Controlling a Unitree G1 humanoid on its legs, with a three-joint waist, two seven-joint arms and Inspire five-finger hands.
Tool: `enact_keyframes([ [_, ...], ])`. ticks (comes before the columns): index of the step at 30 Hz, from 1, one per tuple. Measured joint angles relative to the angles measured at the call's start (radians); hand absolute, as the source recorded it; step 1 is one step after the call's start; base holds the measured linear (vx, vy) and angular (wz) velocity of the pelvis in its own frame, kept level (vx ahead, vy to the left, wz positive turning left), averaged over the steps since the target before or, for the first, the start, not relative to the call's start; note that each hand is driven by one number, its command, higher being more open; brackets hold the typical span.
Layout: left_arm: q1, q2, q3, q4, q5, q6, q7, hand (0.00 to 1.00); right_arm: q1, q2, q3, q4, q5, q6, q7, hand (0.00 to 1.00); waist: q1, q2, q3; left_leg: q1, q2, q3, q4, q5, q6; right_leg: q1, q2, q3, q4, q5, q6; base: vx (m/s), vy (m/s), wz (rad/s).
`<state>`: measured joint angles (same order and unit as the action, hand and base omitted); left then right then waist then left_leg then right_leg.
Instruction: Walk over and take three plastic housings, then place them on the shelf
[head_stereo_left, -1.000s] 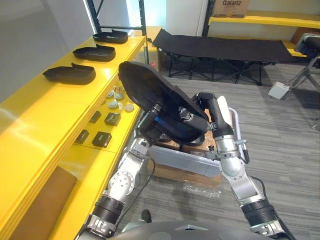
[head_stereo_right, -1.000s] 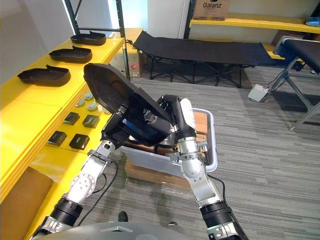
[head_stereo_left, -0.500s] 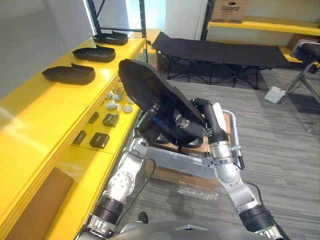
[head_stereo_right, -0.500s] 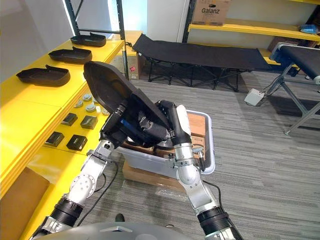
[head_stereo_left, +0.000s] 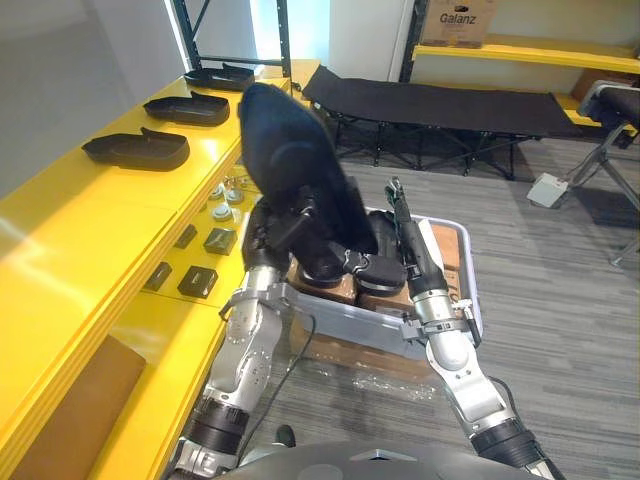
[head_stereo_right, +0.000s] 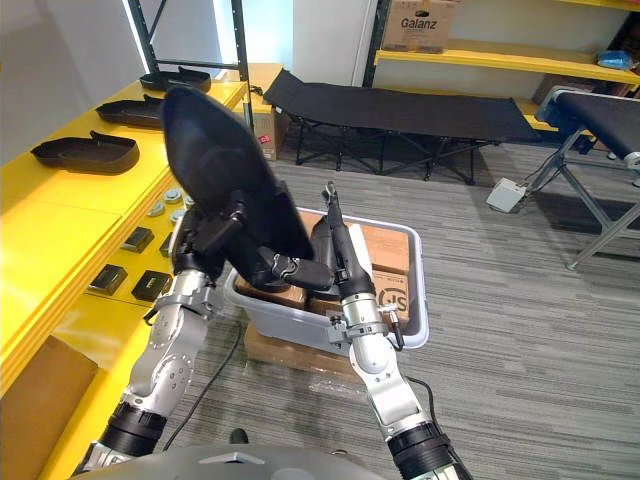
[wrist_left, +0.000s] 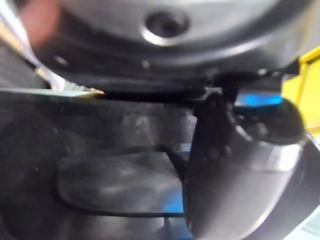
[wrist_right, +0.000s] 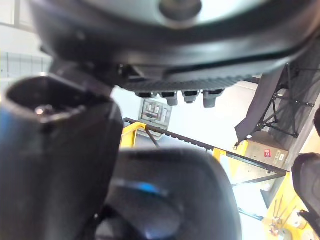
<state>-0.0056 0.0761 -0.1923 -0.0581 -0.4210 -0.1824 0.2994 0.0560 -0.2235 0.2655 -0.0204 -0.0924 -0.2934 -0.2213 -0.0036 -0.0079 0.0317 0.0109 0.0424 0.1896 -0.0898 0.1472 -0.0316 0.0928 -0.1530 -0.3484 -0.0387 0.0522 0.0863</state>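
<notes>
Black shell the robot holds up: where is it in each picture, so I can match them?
Left eye view: housing, upper centre, above the grey bin.
Right eye view: housing, left of centre, upper half.
Left wrist view: dark surface past the left hand.
Right wrist view: probably the dark curved shape, close up.
Shared landmark: yellow shelf beside it.

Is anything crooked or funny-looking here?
Yes: the black plastic housing in the left hand is tipped steeply up above the grey bin, while three other housings lie flat on the yellow shelf.
</notes>
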Motion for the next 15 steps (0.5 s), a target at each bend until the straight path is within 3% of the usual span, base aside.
enact_keyframes([
  [7, 0.058, -0.001, 0.122, 0.0, 0.194, -0.093, 0.149, 0.0, 0.103, 0.069, -0.104, -0.037, 0.159, 0.045, 0.02, 1.0, 0.002, 0.0, 0.0, 0.0, 0.001, 0.006, 0.0, -0.004, -0.004, -0.006, -0.001, 0.011, 0.0, -0.004, 0.0, 0.0, 0.0, -0.02],
  [9, 0.068, -0.001, 0.143, 0.0, 0.199, -0.122, 0.162, 0.0, 0.147, 0.09, -0.142, -0.035, 0.266, 0.048, 0.06, 1.0, 0.0, 0.0, 0.0, 0.0, 0.003, 0.018, 0.0, -0.007, -0.004, -0.007, -0.001, 0.025, 0.001, -0.004, 0.0, 0.02, 0.007, -0.15],
  [15, 0.16, -0.001, 0.21, -0.012, 0.195, -0.146, 0.145, 0.0, 0.211, 0.105, -0.215, -0.02, 0.322, 0.048, 0.157, 1.0, -0.026, 0.002, 0.0, 0.001, 0.006, 0.042, 0.0, -0.015, -0.006, -0.022, 0.0, 0.047, 0.001, -0.004, 0.001, 0.02, 0.007, -0.16],
])
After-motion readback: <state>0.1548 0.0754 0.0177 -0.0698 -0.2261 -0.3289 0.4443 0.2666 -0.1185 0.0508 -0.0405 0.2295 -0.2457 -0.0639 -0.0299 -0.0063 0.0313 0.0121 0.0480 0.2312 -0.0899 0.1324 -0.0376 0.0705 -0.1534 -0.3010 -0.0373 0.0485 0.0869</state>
